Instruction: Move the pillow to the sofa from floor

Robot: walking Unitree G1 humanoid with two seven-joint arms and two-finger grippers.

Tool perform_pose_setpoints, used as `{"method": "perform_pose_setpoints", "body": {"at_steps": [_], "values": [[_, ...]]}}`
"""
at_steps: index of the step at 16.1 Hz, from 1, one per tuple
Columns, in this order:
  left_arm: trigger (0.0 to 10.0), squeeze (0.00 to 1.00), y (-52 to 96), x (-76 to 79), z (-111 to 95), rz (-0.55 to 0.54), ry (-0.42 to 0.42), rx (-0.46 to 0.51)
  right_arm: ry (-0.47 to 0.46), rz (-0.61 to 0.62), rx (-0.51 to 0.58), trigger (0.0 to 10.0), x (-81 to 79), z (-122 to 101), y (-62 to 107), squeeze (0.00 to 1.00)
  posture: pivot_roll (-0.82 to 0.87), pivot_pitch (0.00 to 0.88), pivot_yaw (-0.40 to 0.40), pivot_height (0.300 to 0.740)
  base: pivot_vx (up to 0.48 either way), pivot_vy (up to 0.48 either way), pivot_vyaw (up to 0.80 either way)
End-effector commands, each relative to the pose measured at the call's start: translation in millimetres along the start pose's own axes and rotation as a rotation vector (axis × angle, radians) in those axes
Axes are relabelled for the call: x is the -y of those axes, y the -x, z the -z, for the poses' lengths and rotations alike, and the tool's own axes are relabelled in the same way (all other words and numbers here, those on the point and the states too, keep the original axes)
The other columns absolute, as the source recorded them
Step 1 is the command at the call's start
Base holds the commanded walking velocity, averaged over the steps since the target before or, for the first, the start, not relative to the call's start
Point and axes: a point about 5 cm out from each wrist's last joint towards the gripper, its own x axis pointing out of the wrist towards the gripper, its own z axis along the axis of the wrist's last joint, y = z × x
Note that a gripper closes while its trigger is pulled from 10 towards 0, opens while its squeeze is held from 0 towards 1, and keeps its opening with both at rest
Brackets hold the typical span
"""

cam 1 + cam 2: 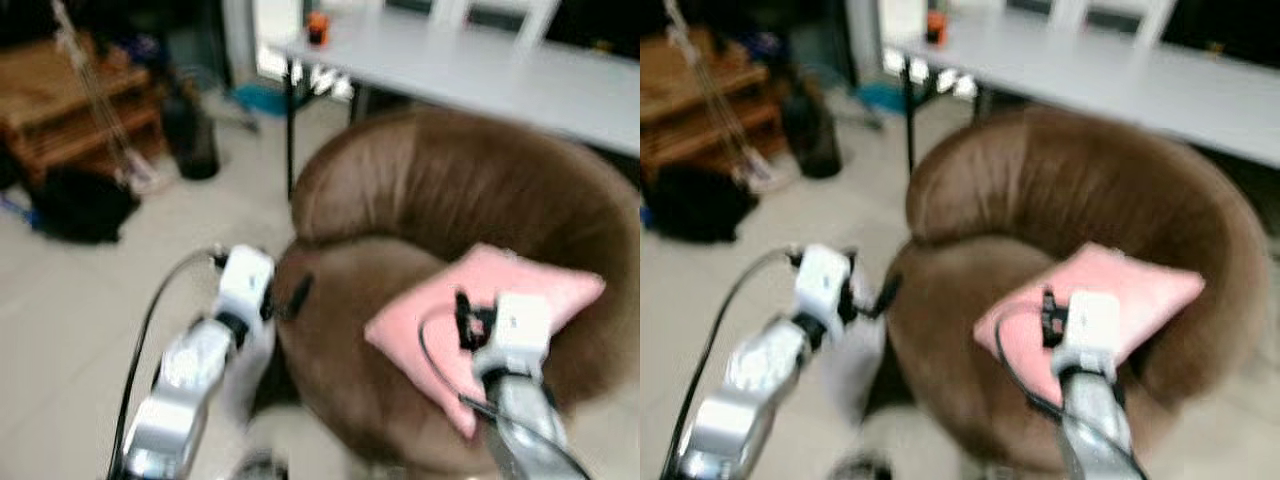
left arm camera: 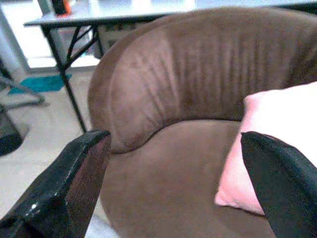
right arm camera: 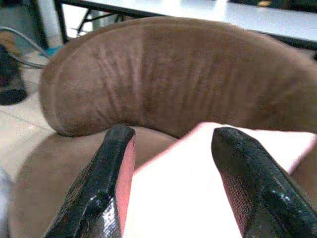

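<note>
- A pink pillow [image 1: 470,325] lies on the seat of a round brown sofa [image 1: 450,190], leaning toward the backrest at the 3 o'clock side of the seat, one corner reaching toward the front edge at about 5 o'clock.
- The right pincer [image 3: 171,173] hangs just above the pillow, its two black fingers [image 3: 106,183] spread apart with the pink fabric showing between them; whether the tips touch the fabric cannot be told.
- The left pincer [image 2: 173,188] is at the sofa's 9 o'clock edge, beside the seat and apart from the pillow, its fingers [image 2: 69,183] wide apart and empty.
- From the left wrist view the pillow sits at the right side of the seat, brown cushion bare between it and the left finger.
- The silver left arm [image 1: 190,385] rises from the 7 o'clock corner of the head view with a black cable looping beside it; the right arm [image 1: 520,410] comes up from 5 o'clock.
- Behind the sofa, at 12 to 2 o'clock, stands a pale grey desk [image 1: 480,65] on black legs, a small orange item [image 1: 317,25] at its far left end.
- At 10 o'clock are a wooden shelf [image 1: 75,100], a black bag [image 1: 80,205] on the pale tiled floor [image 1: 60,340], and a dark bin [image 1: 195,140].
- The head views are blurred.
</note>
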Motion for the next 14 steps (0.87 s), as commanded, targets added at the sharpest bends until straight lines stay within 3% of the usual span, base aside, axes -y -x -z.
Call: {"method": "perform_pose_setpoints", "body": {"at_steps": [1,7,14], "values": [[10.0,0.0,0.1,-1.8,-1.9,-0.01,-0.014,0.008,0.015,-0.014,-0.005,10.0,-1.8,-1.0,1.0,0.0,-0.01,0.039,-0.039,0.74,0.0,0.0,0.0],[10.0,0.0,2.7,-7.8,-5.3,-0.045,-0.028,0.033,0.027,-0.128,-0.013,10.0,-14.7,0.3,1.3,0.0,0.01,0.037,-0.053,0.74,0.0,0.0,0.8],[10.0,0.0,3.9,-11.6,-5.3,-0.069,-0.04,0.041,0.039,-0.109,-0.005,10.0,-13.9,-0.6,-3.6,0.0,0.02,0.032,-0.064,0.74,0.313,0.0,0.8]]}}
